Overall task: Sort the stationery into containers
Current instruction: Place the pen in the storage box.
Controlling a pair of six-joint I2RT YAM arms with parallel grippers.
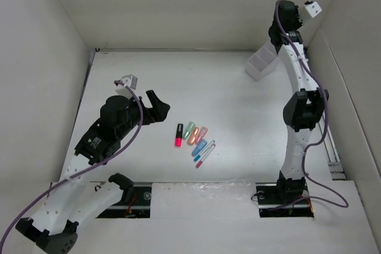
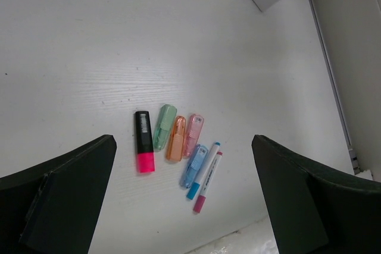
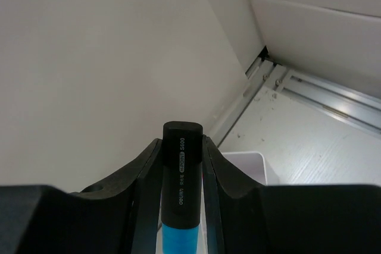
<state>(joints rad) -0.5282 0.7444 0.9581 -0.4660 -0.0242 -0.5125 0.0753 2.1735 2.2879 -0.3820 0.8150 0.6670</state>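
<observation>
A black-and-blue marker [image 3: 181, 188] is clamped between the right fingers [image 3: 229, 188], that arm stretched out above the white box [image 1: 262, 66]. Well apart from the box, seven pens [image 1: 193, 138] lie on the pale surface [image 1: 178, 81], and the left fingers [image 2: 65, 194] hover there, spread wide. White walls [image 1: 178, 4] enclose it.

white tabletop [image 1: 178, 81], plain white walls [image 1: 178, 4], metal rail [image 1: 333, 156]

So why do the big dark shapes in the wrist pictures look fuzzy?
Left wrist view: the left fingers sit too near the lens, soft and underlit, while the pens are sharp. Right wrist view: the right fingers likewise, yet the marker shows crisp print. Top view: even light, faint shadows.
</observation>
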